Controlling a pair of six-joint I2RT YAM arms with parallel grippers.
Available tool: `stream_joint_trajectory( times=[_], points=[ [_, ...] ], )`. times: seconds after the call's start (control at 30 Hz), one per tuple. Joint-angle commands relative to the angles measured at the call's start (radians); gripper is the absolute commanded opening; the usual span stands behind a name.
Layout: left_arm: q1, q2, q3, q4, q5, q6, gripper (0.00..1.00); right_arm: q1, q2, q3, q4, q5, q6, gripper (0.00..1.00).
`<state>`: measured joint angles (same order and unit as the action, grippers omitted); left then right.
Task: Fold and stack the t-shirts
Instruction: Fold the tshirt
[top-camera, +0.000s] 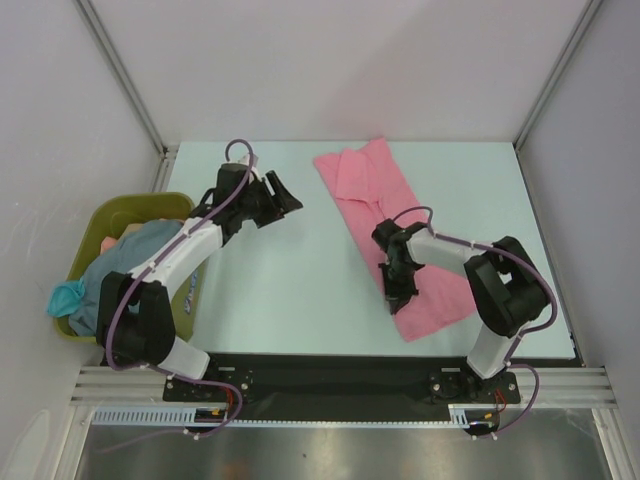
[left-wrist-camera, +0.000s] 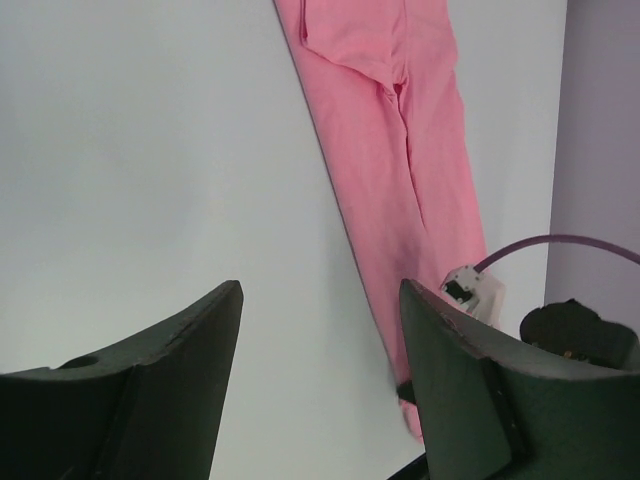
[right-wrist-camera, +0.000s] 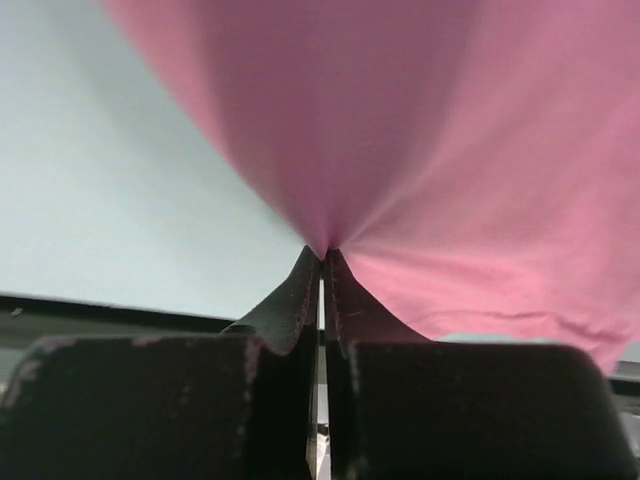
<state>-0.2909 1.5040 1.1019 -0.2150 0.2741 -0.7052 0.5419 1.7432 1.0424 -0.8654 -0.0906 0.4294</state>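
A bubblegum pink t-shirt lies folded into a long strip, running from the table's back centre to the front right. It also shows in the left wrist view and the right wrist view. My right gripper is shut on its left edge near the front end and pinches a peak of cloth. My left gripper is open and empty above bare table, left of the shirt. Grey-blue and teal shirts lie heaped in the bin.
An olive-green bin stands off the table's left edge, with a peach cloth among the shirts. White walls and metal posts enclose the pale table. The black front rail lies below.
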Motion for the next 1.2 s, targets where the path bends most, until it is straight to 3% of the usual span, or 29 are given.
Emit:
stream_joint_trajectory(
  times=[0.0, 0.37, 0.53, 0.57, 0.73, 0.77, 0.87, 0.97, 1.07, 1.17],
  points=[
    [0.009, -0.074, -0.043, 0.011, -0.013, 0.023, 0.70, 0.110, -0.048, -0.009, 0.052, -0.155, 0.153, 0.00],
    [0.018, -0.133, -0.172, -0.004, 0.034, 0.067, 0.70, 0.260, 0.071, 0.080, 0.342, -0.406, 0.463, 0.00],
    [0.022, -0.139, -0.206, -0.033, 0.072, 0.090, 0.70, 0.332, 0.171, 0.227, 0.376, -0.462, 0.474, 0.00],
    [0.022, -0.137, -0.211, -0.035, 0.086, 0.093, 0.70, 0.332, 0.182, 0.246, 0.376, -0.480, 0.476, 0.02],
    [0.032, -0.136, -0.194, -0.064, 0.091, 0.118, 0.72, 0.302, 0.158, 0.330, 0.277, -0.450, 0.398, 0.43],
    [0.033, -0.131, -0.185, -0.069, 0.094, 0.124, 0.72, 0.294, 0.109, 0.334, 0.255, -0.408, 0.379, 0.55],
    [0.042, -0.065, -0.114, -0.083, 0.114, 0.168, 0.73, 0.207, 0.029, 0.317, 0.223, -0.370, 0.298, 0.70],
    [0.044, 0.016, -0.045, -0.022, 0.146, 0.191, 0.73, 0.034, 0.009, 0.301, 0.250, -0.362, 0.211, 0.72],
    [0.044, 0.102, 0.004, 0.110, 0.185, 0.199, 0.61, -0.124, 0.030, 0.352, 0.302, -0.338, 0.132, 0.71],
    [0.044, 0.194, 0.097, 0.170, 0.188, 0.204, 0.61, -0.215, 0.108, 0.455, 0.322, -0.279, 0.036, 0.72]
  ],
)
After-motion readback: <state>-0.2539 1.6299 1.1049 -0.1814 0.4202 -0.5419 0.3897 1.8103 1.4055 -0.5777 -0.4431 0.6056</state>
